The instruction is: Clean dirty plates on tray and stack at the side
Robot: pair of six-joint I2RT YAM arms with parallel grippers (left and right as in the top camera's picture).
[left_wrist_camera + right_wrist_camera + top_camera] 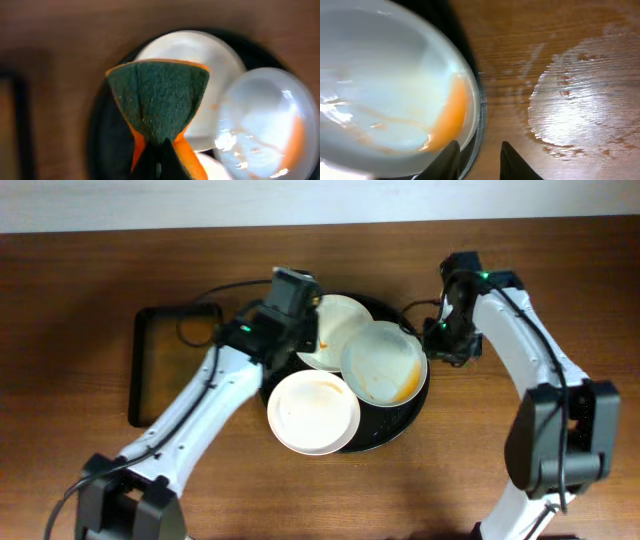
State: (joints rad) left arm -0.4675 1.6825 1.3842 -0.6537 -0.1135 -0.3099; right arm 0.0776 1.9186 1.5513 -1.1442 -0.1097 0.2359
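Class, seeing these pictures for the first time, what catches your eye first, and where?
Three white plates smeared orange crowd the round black tray at the centre. The left claw grips a green-and-orange sponge at the far plate; the right claw stands open at the rightmost plate's rim.

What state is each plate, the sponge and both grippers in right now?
right plate: orange smear, lying over the back plate
back plate: smeared, partly covered
front plate: faint smears, on the tray
sponge: held, green side showing
left gripper: shut on the sponge
right gripper: open, at the right plate's rim
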